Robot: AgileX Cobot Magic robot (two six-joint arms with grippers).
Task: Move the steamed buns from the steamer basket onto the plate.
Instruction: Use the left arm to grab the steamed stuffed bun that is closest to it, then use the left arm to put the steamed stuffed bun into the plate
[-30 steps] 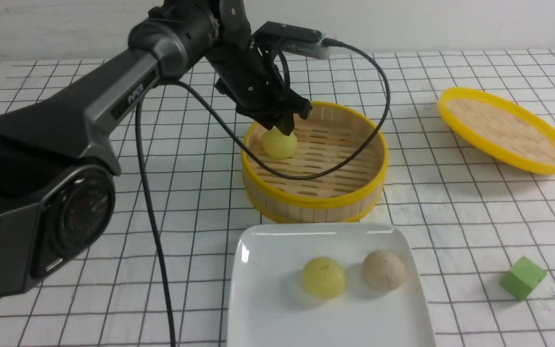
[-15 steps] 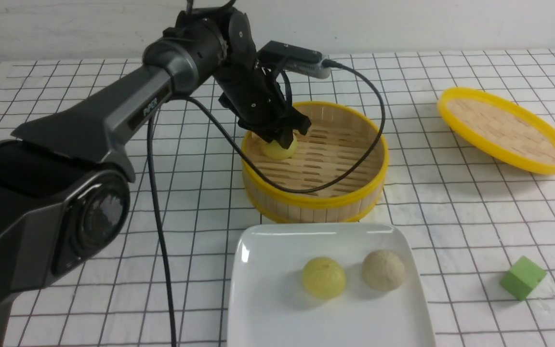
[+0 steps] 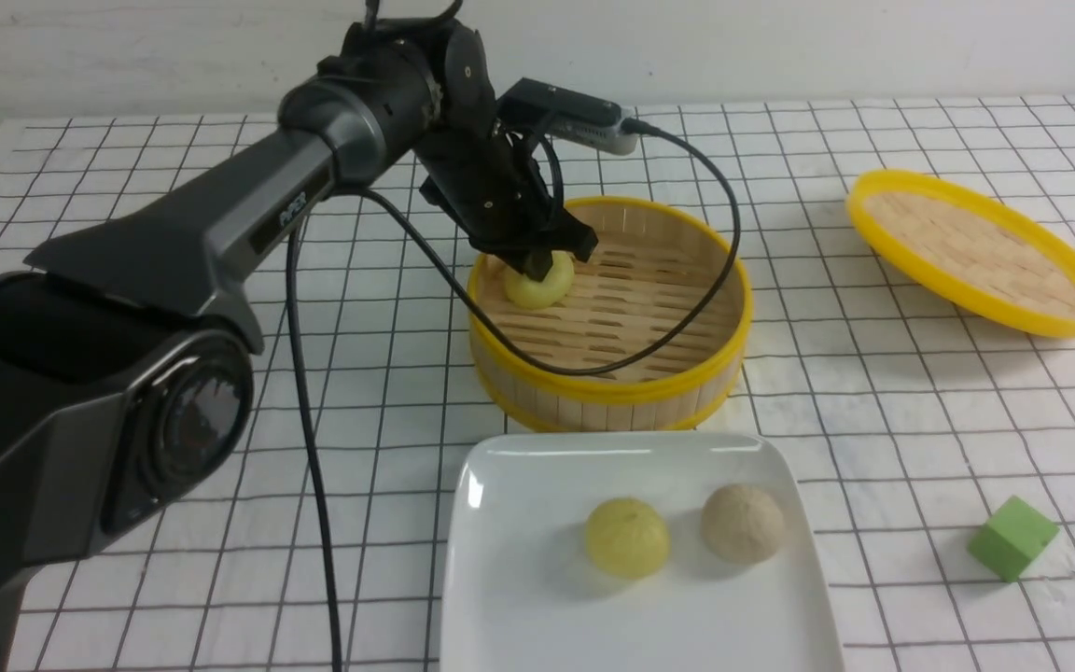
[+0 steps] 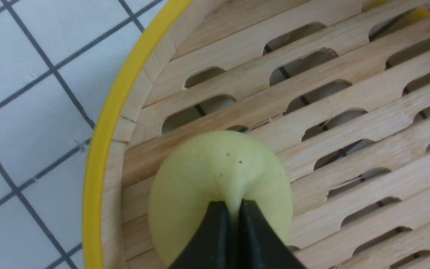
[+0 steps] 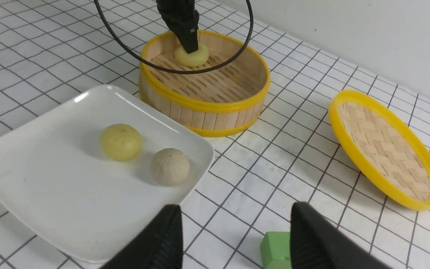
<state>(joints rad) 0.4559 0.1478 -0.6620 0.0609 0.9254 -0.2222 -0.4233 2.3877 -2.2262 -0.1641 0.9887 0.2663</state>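
Inside the steamer basket (image 3: 607, 390), close to its left wall: one yellow bun (image 3: 537, 287), low over the slatted floor. Whether it rests on the slats or has just cleared them cannot be told.

Left gripper (image 3: 537, 266): reaches down into the basket from the left. Its black jaws are clenched almost together on the crown of the yellow bun, pinching up a soft ridge of it.

Plate (image 3: 519, 579): white, square, rounded corners. It lies just in front of the basket, on the robot's side, close to the basket wall. It carries two items, side by side and apart:
- plated yellow bun (image 3: 627, 537), nearer the plate's middle;
- beige bun (image 3: 743, 523), to its right.

Lid (image 3: 976, 250): shallow, woven, yellow-rimmed, tilted. It lies well to the right of the basket.

Green cube (image 3: 1013, 539): right of the basket and nearer the robot, past the plate's right edge, on the checked cloth (image 3: 873, 401).

Right gripper (image 5: 235, 215): seen only from its own wrist camera. Its jaws are spread wide with nothing between them, above the cloth near the cube, well clear of the basket.
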